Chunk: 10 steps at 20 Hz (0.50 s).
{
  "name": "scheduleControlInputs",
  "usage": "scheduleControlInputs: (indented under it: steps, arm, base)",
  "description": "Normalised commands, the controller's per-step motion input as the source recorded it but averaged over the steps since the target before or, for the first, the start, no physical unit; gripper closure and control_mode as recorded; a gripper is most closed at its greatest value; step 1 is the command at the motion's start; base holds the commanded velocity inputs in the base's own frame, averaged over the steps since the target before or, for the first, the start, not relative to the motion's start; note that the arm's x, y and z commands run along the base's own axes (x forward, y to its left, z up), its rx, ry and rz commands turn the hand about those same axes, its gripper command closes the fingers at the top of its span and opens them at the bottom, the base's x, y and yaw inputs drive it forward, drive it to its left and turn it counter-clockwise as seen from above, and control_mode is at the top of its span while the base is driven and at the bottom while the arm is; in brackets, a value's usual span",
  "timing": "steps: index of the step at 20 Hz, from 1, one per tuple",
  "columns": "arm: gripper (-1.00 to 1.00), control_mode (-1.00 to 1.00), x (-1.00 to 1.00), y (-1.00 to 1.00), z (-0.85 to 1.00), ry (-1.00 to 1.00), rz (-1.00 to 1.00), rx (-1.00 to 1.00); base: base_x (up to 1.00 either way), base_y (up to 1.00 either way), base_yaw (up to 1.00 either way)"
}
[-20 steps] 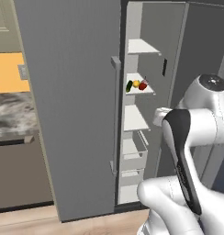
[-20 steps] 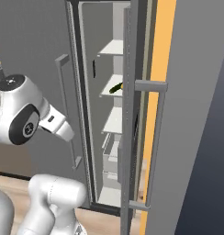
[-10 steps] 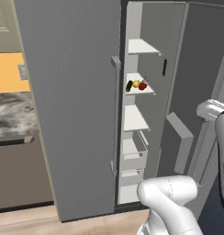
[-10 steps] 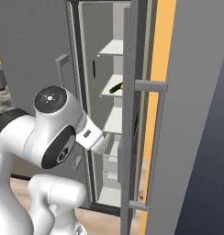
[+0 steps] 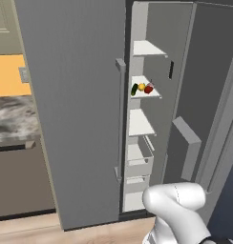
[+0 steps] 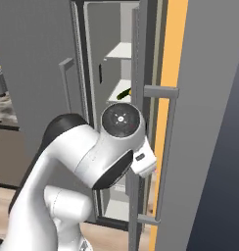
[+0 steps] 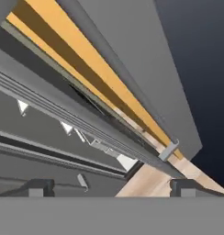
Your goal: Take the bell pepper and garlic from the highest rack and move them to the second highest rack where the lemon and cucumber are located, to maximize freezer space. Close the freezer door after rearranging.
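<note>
The arm has swung right and low within the last second, jaws (image 7: 111,187) now wide apart, holding nothing, aimed along the freezer door (image 6: 135,147) edge. Bell pepper (image 5: 148,88), lemon (image 5: 141,87) and cucumber (image 5: 134,89) share the second rack, well above the jaws; closing remains. No writing is legible.

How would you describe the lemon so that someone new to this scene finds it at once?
Look into the open freezer and count its white shelves from the top; stop at the second. Three small things sit there: the lemon is the yellow-orange one in the middle, between a dark green cucumber and a red bell pepper.
</note>
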Motion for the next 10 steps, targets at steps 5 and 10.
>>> scheduleControlInputs:
  steps: [5,10]
  arm:
    - [-1.0,-1.0,0.33,-0.88,0.0,-0.08,-0.05,0.2]
    - [-1.0,-1.0,0.53,-0.48,-0.12,-0.23,0.0,0.15]
  base:
    - [0.0,0.0,0.0]
    - [0.0,0.0,0.0]
